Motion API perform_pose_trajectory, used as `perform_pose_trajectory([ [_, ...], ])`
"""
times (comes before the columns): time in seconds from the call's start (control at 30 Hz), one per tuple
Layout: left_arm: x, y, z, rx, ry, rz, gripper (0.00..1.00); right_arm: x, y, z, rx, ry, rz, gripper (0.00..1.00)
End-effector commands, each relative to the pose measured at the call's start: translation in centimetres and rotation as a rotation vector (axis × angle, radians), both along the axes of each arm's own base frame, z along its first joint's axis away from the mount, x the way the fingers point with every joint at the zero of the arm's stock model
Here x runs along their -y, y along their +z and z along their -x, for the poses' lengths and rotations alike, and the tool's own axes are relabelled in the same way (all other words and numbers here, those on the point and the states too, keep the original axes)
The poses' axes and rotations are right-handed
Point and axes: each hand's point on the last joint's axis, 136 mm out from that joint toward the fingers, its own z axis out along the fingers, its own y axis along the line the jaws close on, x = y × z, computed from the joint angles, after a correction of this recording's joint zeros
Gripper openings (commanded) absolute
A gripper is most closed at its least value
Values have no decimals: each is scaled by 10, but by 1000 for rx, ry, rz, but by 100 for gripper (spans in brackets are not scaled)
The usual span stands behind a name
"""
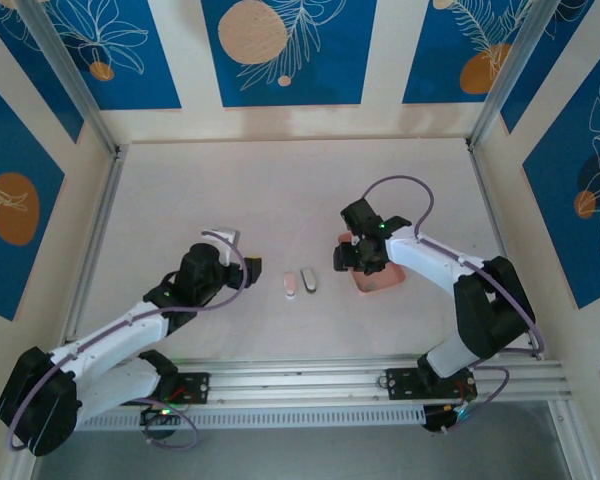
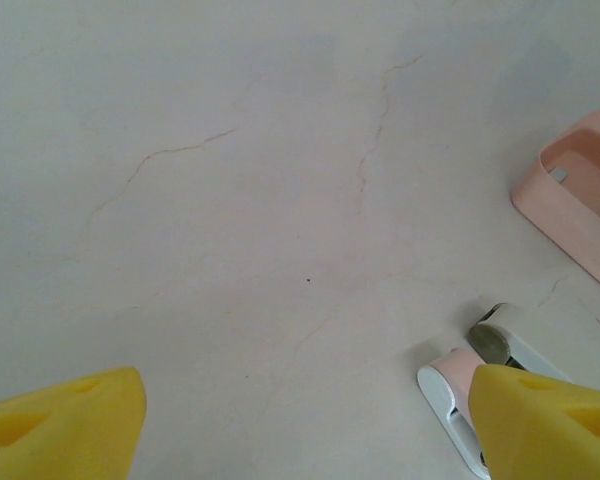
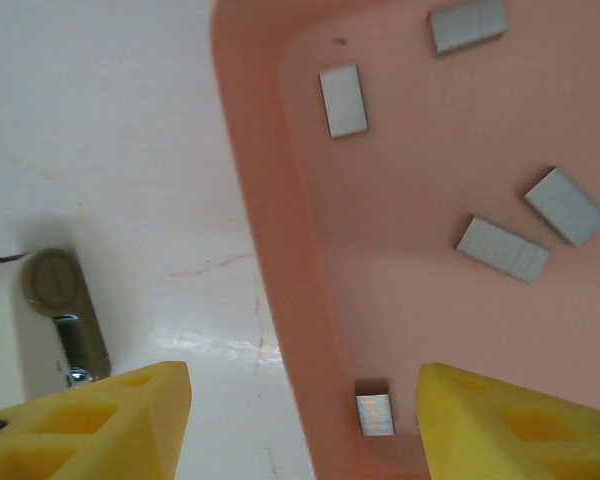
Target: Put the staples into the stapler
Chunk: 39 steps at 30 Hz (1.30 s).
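Several grey strips of staples [image 3: 503, 249] lie loose in the shallow pink tray [image 3: 280, 300]; one strip [image 3: 375, 413] sits in its near corner. My right gripper [image 3: 305, 425] is open and straddles the tray's left wall, one finger inside and one outside, with nothing held. From above, it [image 1: 352, 252] hangs over the tray [image 1: 385, 282]. A pink stapler [image 1: 290, 285] and a grey stapler [image 1: 309, 281] lie side by side at mid-table. My left gripper [image 2: 310, 430] is open over bare table, its right finger well above the table and left of the pink stapler [image 2: 448, 385].
The grey stapler [image 3: 65, 310] lies left of the tray in the right wrist view. The tray's corner [image 2: 570, 205] shows at the right of the left wrist view. Metal rails [image 1: 90, 250] border the table's sides.
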Motion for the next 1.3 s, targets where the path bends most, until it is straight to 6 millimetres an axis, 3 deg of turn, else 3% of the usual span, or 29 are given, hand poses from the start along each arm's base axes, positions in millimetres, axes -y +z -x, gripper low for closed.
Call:
perform_pose_trajectory([
  [0.0,3,14,-7,29,3,31,84,-16,-12,10,-67,46,-82,62],
  [0.17,3,13,-8,28,4,30,84,-32,-21,15,-102,67,-122,61],
  [0.53,3,18,-10,42,7,31,85,-85,-10,46,-137,177,-171,60],
  [0.67,-2,24,-11,62,20,27,87,-87,7,48,-83,188,-167,60],
  [0.77,-15,39,-15,119,48,-26,89,-82,33,36,16,197,-201,61],
  [0.87,-45,63,-25,216,137,-128,98,-62,70,7,168,172,-223,66],
  [1.03,-100,87,-39,325,336,-204,100,-3,121,-46,450,32,-223,75],
  [1.07,-110,88,-41,347,376,-221,100,11,126,-54,489,-4,-226,78],
  [1.13,-128,85,-43,391,456,-249,100,36,127,-67,542,-64,-231,99],
  [1.27,-154,68,-49,442,565,-256,100,85,117,-88,635,-160,-161,99],
])
